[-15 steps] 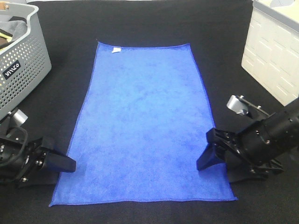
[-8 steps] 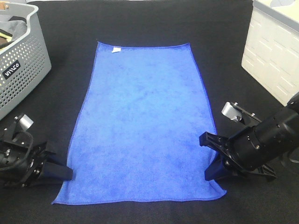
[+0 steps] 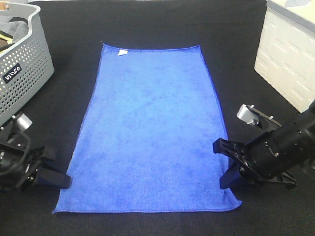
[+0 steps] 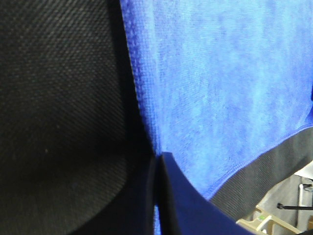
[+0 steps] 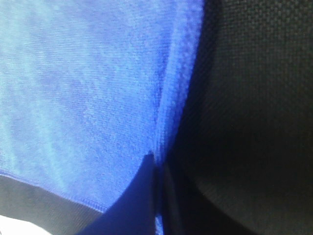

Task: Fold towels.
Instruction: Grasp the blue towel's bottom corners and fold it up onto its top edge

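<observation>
Your 2 grippers, the left gripper [image 3: 65,181] and the right gripper [image 3: 227,180], open 1 second ago, have now pinched shut on the side edges of the blue towel [image 3: 150,128] near its front corners (it lies flat on the black table [image 3: 147,24]), so lifting for the fold looks next.

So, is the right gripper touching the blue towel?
Touching. The right wrist view shows the right gripper shut on the blue towel's edge, cloth pinched between its fingers.
</observation>
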Controlling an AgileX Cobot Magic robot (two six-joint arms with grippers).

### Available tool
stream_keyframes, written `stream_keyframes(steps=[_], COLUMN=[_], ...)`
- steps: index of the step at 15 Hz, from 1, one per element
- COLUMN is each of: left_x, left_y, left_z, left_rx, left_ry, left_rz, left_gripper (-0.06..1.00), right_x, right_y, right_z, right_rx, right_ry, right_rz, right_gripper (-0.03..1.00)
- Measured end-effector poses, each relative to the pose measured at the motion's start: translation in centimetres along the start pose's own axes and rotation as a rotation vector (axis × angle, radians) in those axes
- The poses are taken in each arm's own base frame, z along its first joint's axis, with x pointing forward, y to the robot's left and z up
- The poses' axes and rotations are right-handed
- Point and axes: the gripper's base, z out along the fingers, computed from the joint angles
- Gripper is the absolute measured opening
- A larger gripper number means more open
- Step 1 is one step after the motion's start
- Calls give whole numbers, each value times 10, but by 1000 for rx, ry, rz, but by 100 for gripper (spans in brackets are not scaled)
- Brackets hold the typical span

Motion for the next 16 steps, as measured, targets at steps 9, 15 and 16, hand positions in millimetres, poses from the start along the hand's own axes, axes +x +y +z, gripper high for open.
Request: stream_keyframes(steps=[9,15,16], left_x=[61,52,44], left_y=[-17,-26,-29], left_z=[-42,-53,-56], left_rx=[-58,-59,-62], left_ry=[2,-50,-72], left_rz=[44,22,24], left_gripper=[0,0,0], right_x=[72,60,50], right_y=[-16,-5,0], right_z=[-24,-34,-38], right_rx=[-1,-34,-43], right_ry=[50,-12,-41], right_rz=[33,-19,-38], right_gripper=[0,0,0])
